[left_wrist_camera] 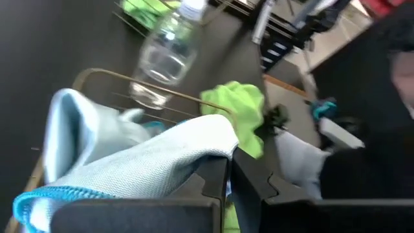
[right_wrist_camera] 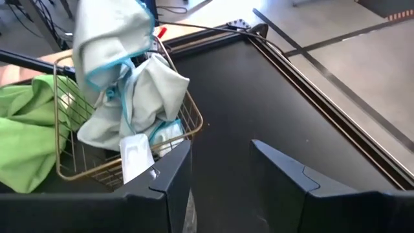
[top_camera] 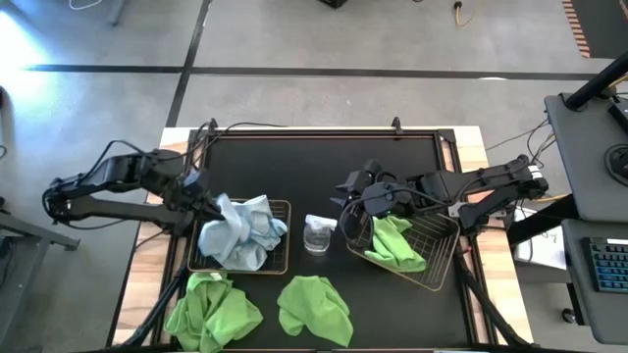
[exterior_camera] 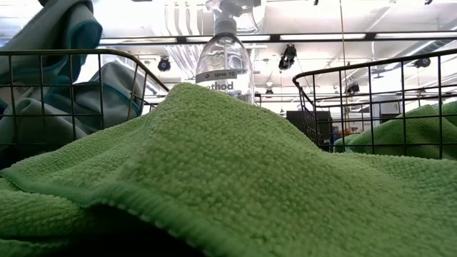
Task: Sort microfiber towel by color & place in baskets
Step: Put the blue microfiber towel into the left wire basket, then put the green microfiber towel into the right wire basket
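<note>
1. Nearest the low camera, a lime green towel (exterior_camera: 235,178) fills the foreground. It lies loose on the near edge of the black table (top_camera: 324,167), not yet sorted.
2. From above, this is one of two loose green towels: one at near centre (top_camera: 314,309) and one at near left (top_camera: 211,312), both outside the baskets and well apart from either gripper.
3. The left basket (top_camera: 280,267) holds a heap of pale blue towels (top_camera: 240,235), so it appears to serve as the blue bin.
4. The right basket (top_camera: 442,260), tilted at an angle, holds one green towel (top_camera: 397,245), so it appears to be the green bin.
5. The left gripper (top_camera: 201,204) sits at the far left corner of the left basket, fingers pinched together on a blue towel (left_wrist_camera: 139,152). That towel hangs raised over the heap, likely so it can drop in.
6. The right gripper (top_camera: 355,196) hovers at the far left edge of the right basket, jaws apart and holding nothing. It seems free to fetch a loose green towel.
7. A clear spray bottle (top_camera: 318,233) stands upright between the two baskets. It is no part of the sorting and could be knocked.
</note>
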Available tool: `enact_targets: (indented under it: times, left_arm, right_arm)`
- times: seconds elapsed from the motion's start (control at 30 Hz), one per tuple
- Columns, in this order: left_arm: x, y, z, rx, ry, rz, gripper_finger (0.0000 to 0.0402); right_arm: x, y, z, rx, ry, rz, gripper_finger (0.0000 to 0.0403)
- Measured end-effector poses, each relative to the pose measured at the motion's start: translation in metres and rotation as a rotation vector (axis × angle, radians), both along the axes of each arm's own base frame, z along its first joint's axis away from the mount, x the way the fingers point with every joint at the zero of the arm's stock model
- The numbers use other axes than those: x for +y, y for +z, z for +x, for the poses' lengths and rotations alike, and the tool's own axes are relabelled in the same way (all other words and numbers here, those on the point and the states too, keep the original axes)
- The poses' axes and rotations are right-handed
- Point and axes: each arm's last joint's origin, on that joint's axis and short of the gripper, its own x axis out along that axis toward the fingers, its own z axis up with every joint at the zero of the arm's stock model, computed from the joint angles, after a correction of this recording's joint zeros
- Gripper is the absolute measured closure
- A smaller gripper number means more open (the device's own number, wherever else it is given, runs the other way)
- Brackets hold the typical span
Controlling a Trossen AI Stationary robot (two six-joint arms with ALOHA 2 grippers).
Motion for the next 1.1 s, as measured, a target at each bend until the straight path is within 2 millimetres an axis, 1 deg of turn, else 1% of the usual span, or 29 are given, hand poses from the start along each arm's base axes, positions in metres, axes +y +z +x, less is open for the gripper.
enact_targets:
  times: [0.13, 0.4, 0.5, 0.67, 0.87, 1.0, 1.1]
  left_arm:
    - [-0.001, 0.0, 0.005, 0.018, -0.047, -0.05, 0.0382]
    - [-0.001, -0.003, 0.01, 0.057, -0.052, -0.059, 0.0328]
    - [-0.001, -0.005, 0.007, 0.088, -0.048, -0.06, 0.0319]
    - [-0.001, -0.005, 0.006, 0.089, -0.046, -0.059, 0.0317]
    - [-0.001, 0.003, 0.01, -0.014, -0.049, -0.046, 0.0317]
    - [-0.001, 0.008, 0.013, -0.086, -0.081, -0.034, 0.0317]
    - [-0.001, 0.011, 0.014, -0.123, -0.093, -0.031, 0.0317]
  right_arm:
    - [0.0, -0.001, 0.0, 0.007, 0.0, -0.001, 0.0255]
    - [0.0, -0.002, -0.001, 0.023, 0.001, -0.001, 0.0255]
    - [0.0, -0.005, -0.003, 0.058, 0.003, -0.001, 0.0255]
    - [0.002, -0.013, -0.009, 0.148, 0.039, 0.117, 0.0255]
    - [0.014, -0.017, -0.015, 0.186, 0.054, 0.193, 0.0255]
    - [0.028, -0.017, -0.018, 0.203, 0.129, 0.267, 0.0255]
    - [0.041, -0.023, -0.016, 0.219, 0.157, 0.3, 0.0255]
